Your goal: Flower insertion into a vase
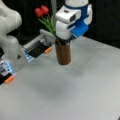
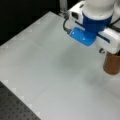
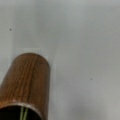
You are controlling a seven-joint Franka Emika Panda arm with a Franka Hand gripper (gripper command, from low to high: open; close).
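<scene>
Dark brown, straight-sided cylindrical wooden vase (image 1: 63, 53): upright on the grey table (image 1: 75, 95), directly under the white-and-blue gripper (image 1: 62, 40) (fingers hidden; grip state cannot be told). Red-headed artificial flowers with green leaves (image 1: 46, 17) lean behind the gripper, thin green stems (image 3: 23, 113) visible inside the vase mouth. Stems probably light, slender and bendable, best pinched mid-stem; vase looks rigid, tippable.

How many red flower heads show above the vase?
2: both red tulip-like flower heads sit side by side at a front view's top left, above the brown wooden cylindrical vase, beside the tool; others may be hidden.

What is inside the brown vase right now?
Thin green stems show just inside the vase mouth; how deep they reach is hidden. In a front view, the gripper covers the rim.
</scene>
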